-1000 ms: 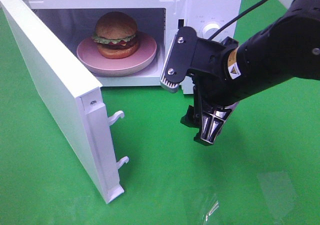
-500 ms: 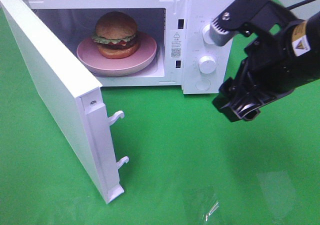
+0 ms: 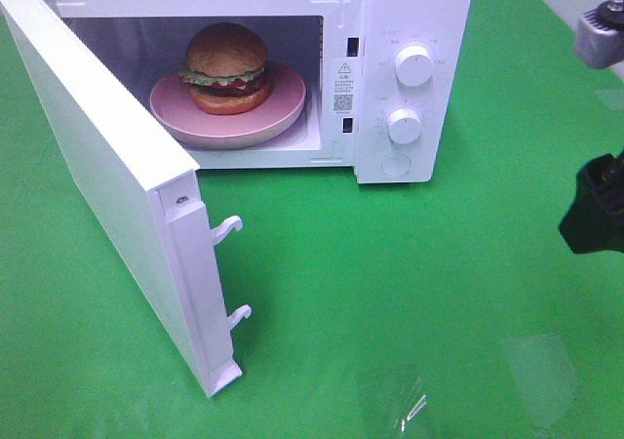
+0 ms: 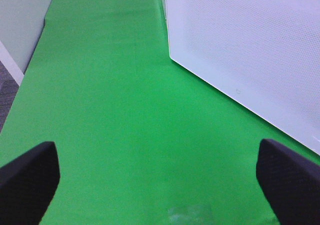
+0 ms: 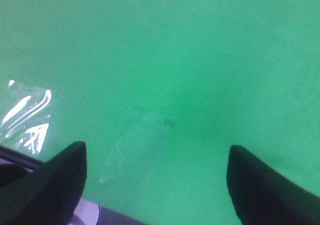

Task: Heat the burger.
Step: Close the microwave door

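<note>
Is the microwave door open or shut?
Open. The door stands swung wide, and the burger on its pink plate shows inside.

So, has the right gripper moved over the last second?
Yes. In the high view the right gripper has swung right, from in front of the microwave dials to the picture's edge.

- Burger (image 3: 226,66): glossy golden-brown bun, looks like moulded plastic; lettuce edge frilly and matt.
- Plate (image 3: 283,107): smooth pink with a soft sheen, ceramic or plastic, cannot tell which.
- Microwave (image 3: 414,5): smooth white casing with a light gloss; the cavity walls are duller grey.
- Door (image 3: 97,195): smooth white plastic frame; its outer face has a fine dotted mesh.
- Knobs (image 3: 413,65): smooth white plastic.
- Table cover (image 3: 322,263): matt green and even, faintly felt-like.
- Film (image 3: 405,405): clear and shiny, at 5 o'clock on the cover.
- Left gripper (image 4: 157,177) and right gripper (image 5: 155,177): matt black, plastic-looking.
</note>
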`<state>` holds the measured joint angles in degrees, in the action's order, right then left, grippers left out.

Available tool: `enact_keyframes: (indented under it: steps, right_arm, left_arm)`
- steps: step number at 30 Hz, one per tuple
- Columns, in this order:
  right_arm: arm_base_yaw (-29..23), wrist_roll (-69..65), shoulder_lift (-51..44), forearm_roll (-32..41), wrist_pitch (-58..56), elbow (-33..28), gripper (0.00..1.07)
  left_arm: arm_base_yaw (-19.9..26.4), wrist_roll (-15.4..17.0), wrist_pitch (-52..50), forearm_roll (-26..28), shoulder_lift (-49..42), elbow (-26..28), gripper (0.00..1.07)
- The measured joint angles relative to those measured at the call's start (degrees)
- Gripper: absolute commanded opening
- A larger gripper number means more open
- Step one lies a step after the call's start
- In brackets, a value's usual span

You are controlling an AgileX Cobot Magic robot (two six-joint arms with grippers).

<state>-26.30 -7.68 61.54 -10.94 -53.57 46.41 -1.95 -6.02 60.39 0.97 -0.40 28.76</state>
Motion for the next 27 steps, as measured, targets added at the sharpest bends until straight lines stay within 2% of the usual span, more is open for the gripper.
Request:
enact_keyframes:
  steps: [5, 15, 23, 24, 26, 27]
  right_arm:
    - [0.0, 0.1, -5.7, 2.4, -7.2, 0.0, 0.76]
    - [0.0, 0.2, -17.4, 4.0, -12.4, 0.0, 0.76]
    - [0.3, 0.2, -34.7, 4.0, -15.9, 0.0, 0.76]
    - [0.3, 0.2, -34.7, 4.0, -15.9, 0.0, 0.76]
    - [3.0, 0.3, -40.5, 4.0, -15.9, -0.1, 0.76]
    - [3.0, 0.3, -40.5, 4.0, -15.9, -0.1, 0.76]
  left_arm:
    - [0.0, 0.0, 0.0, 0.0, 0.0, 0.0, 1.00]
    - [0.0, 0.0, 0.0, 0.0, 0.0, 0.0, 1.00]
    - [0.0, 0.0, 0.0, 0.0, 0.0, 0.0, 1.00]
    - [0.0, 0.0, 0.0, 0.0, 0.0, 0.0, 1.00]
    - [0.0, 0.0, 0.0, 0.0, 0.0, 0.0, 1.00]
    - [0.0, 0.0, 0.0, 0.0, 0.0, 0.0, 1.00]
